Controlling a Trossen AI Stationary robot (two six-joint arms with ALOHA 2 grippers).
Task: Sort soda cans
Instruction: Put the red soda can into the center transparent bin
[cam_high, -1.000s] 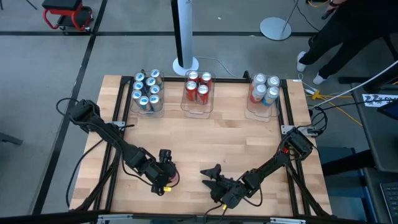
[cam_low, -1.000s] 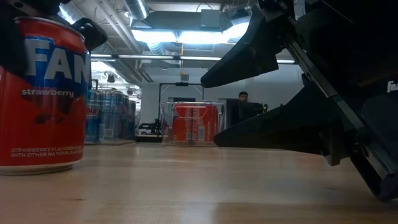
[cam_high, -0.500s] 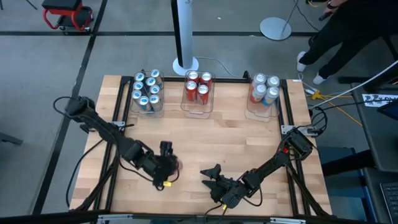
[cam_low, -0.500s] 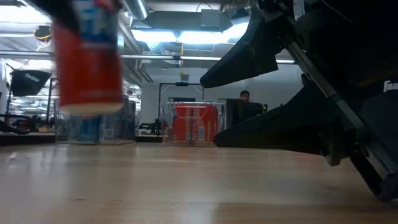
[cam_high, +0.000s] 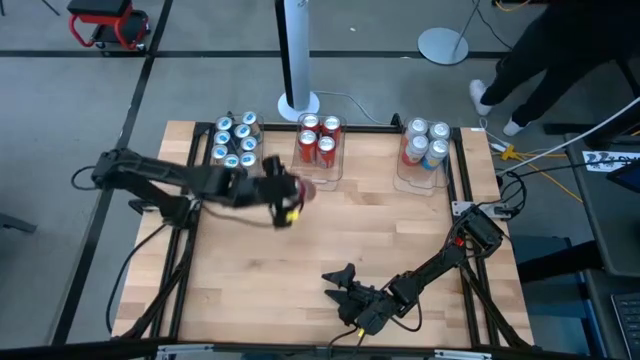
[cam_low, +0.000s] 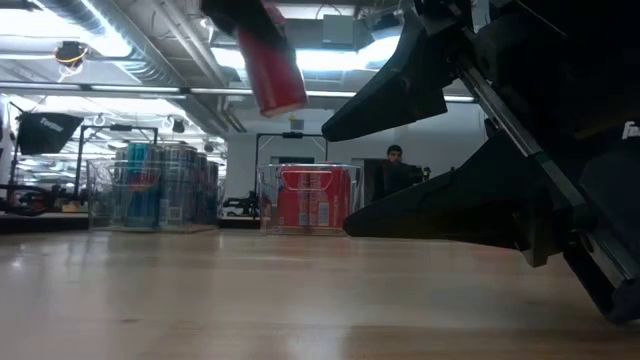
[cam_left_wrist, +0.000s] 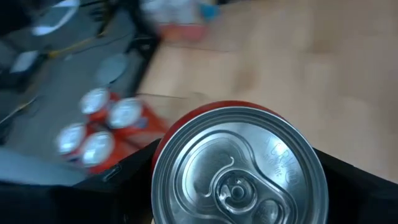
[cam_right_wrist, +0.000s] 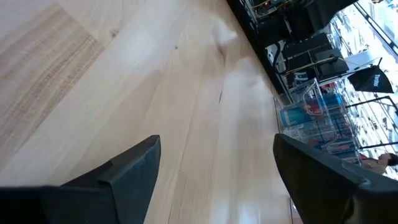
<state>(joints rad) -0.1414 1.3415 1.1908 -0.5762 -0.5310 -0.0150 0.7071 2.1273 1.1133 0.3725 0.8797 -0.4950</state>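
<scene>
Left pincer clamps red can mid-body, airborne near middle bin; rigid, slick, dentable; right pincer gapes wide, near edge.

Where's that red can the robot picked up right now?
In the high view, the red can hangs in the left gripper, off the table, beside the middle bin of red cans.

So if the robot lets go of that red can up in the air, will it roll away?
Probably. The red can is a smooth round cylinder, held tilted above the table by the left end effector, so it would likely land on its side and roll. Its pull tab looks unopened, so it is probably full, heavy and might dent.
</scene>
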